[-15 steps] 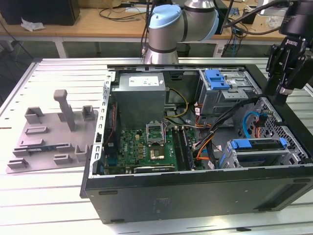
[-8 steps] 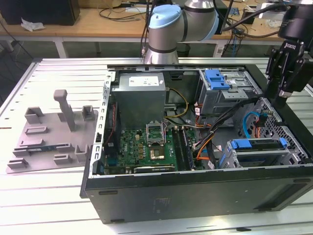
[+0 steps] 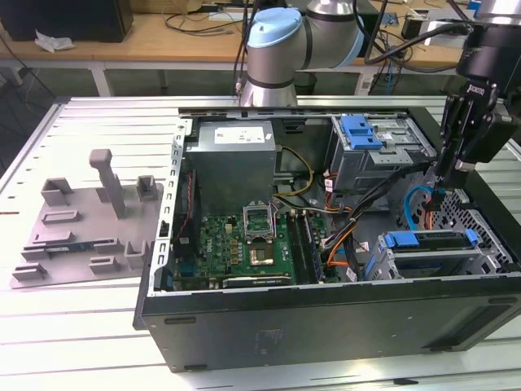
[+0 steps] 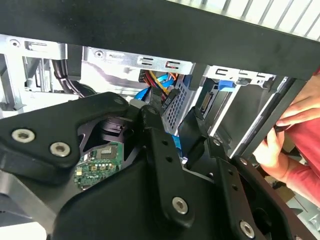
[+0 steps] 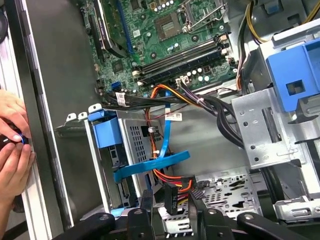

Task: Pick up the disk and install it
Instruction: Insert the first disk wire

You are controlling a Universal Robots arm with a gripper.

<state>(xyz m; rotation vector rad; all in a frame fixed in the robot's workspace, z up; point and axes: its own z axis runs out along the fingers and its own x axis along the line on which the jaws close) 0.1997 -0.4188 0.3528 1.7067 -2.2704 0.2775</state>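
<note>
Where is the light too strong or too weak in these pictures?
Exterior view: the slatted table glares near white; the computer case is shadowed inside. First wrist view: the motherboard is evenly lit. Second wrist view: the case's rim looks black.

I log open computer case (image 3: pixel 326 318) lying on slatted table (image 3: pixel 98 122). Motherboard (image 3: pixel 244 244) inside, grey power-supply box (image 3: pixel 232 159) beside it. Orange and blue cables (image 5: pixel 150 167) near drive cage. Grey fixture plate (image 3: pixel 81 228) at case's side, exterior view's left.
</note>
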